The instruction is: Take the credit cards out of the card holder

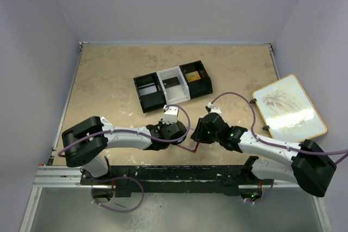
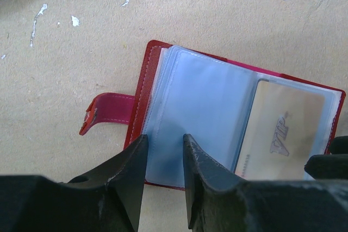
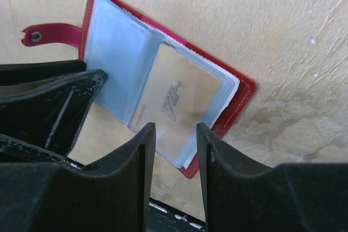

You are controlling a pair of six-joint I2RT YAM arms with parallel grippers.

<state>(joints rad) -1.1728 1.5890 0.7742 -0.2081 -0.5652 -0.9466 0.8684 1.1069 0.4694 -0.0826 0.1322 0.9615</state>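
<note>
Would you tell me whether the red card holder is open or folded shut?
Open. The card holder lies spread on the table, its clear sleeves exposed, with a beige card showing in one sleeve.

card holder [image 2: 234, 123]: counting just one, red
credit cards [image 2: 283, 134]: only spotting one, the beige one showing through a sleeve
tray [image 1: 163, 88]: counting one, splitting into three compartments, two black and one white
board [image 1: 289, 107]: seeing one, wood-rimmed
arms: counting two, left arm [image 1: 125, 137] plus right arm [image 1: 272, 148]
grippers: also counting two, left gripper [image 2: 165, 142] plus right gripper [image 3: 175, 134]
</note>
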